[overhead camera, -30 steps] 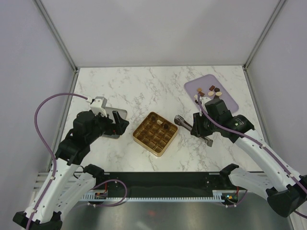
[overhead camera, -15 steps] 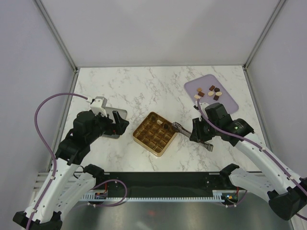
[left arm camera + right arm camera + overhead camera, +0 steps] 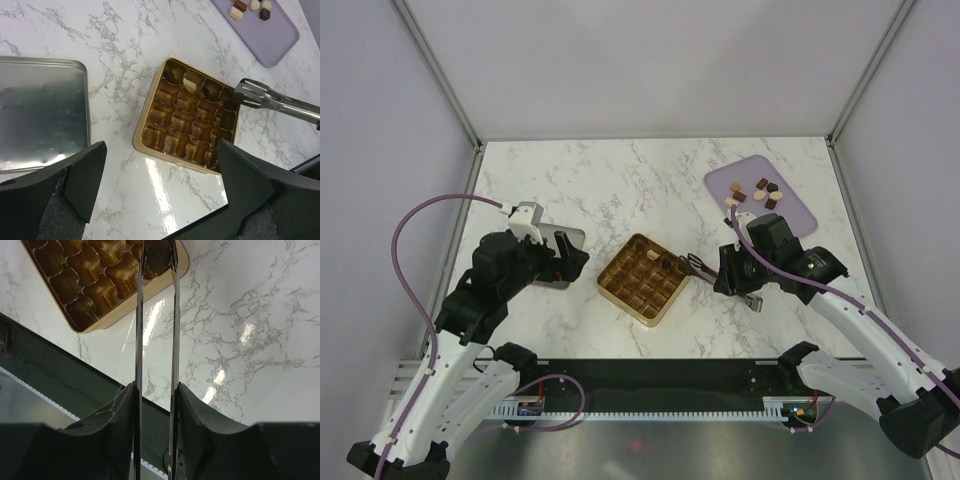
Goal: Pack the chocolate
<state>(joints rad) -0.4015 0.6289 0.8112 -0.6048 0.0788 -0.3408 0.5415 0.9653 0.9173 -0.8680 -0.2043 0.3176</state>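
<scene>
At the middle of the marble desk (image 3: 620,190), a square gold tray (image 3: 630,288) of small cells, turned cornerwise to the arms. Along its edge facing the far right of the desk, in the left wrist view, three pieces of chocolate (image 3: 191,82): dark, cream, dark, each in its own cell, side by side. More chocolate at the far right corner of the desk, on a lavender tray (image 3: 790,212): a loose cluster of dark, tan and cream pieces, well apart from the gold tray.

Right gripper (image 3: 156,387) clamped on a pair of metal tongs (image 3: 139,315), one arm against each finger, both arms running forward almost parallel with a narrow gap between. Tips of the tongs over the right-hand corner of the gold tray, at the end of that same row, just beside the nearer dark piece. Something dark between the tips in the right wrist view; whether gripped by the tongs or lying in the cell beneath, cannot tell.

Left gripper (image 3: 162,150) spread wide, fingers far apart, hanging above the desk to the left of the gold tray. Just beside it, a flat silver tin (image 3: 42,112) with rounded corners, lying on the desk near the gold tray but apart from it.
</scene>
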